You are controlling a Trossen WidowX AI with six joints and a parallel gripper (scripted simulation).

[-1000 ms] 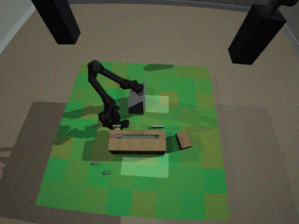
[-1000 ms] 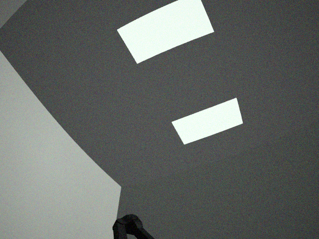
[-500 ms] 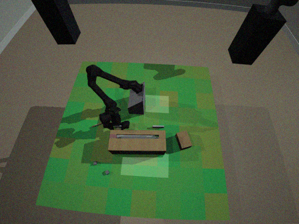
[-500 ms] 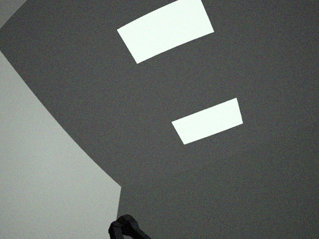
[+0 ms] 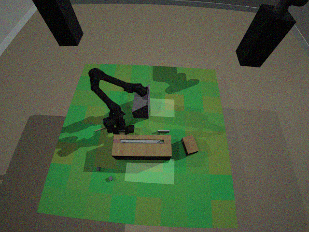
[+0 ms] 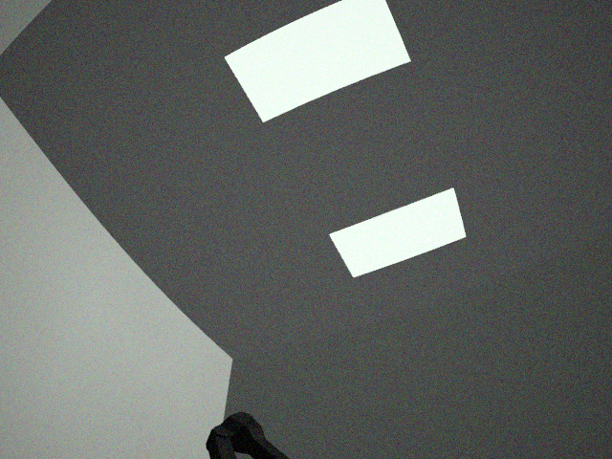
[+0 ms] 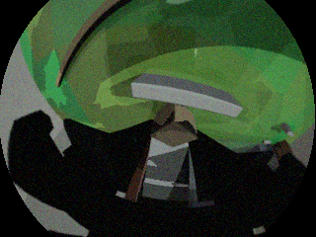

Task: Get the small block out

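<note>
The wooden box (image 5: 142,151) stands near the middle of the mat, with a long slot in its top. A pale shelf (image 5: 142,141) shows through the slot. My gripper (image 5: 121,132) (image 7: 171,126) points down just behind the box's left end, at its clear-fronted side. It is shut on a small tan block (image 7: 184,118), which shows between the fingertips in the wrist view, outside the box. In the top view the fingers mostly hide the block. Whether it touches the table I cannot tell. The exterior view shows only ceiling, wall and a part of the arm.
A pale grey bar (image 7: 185,96) lies just beyond the fingertips. Another short bar (image 5: 163,131) lies behind the box. A thin brown stick (image 5: 100,129) (image 7: 89,37) lies to the left. A wooden block (image 5: 189,144) is right of the box. Two small grey cubes (image 5: 98,168) (image 5: 110,178) lie front left.
</note>
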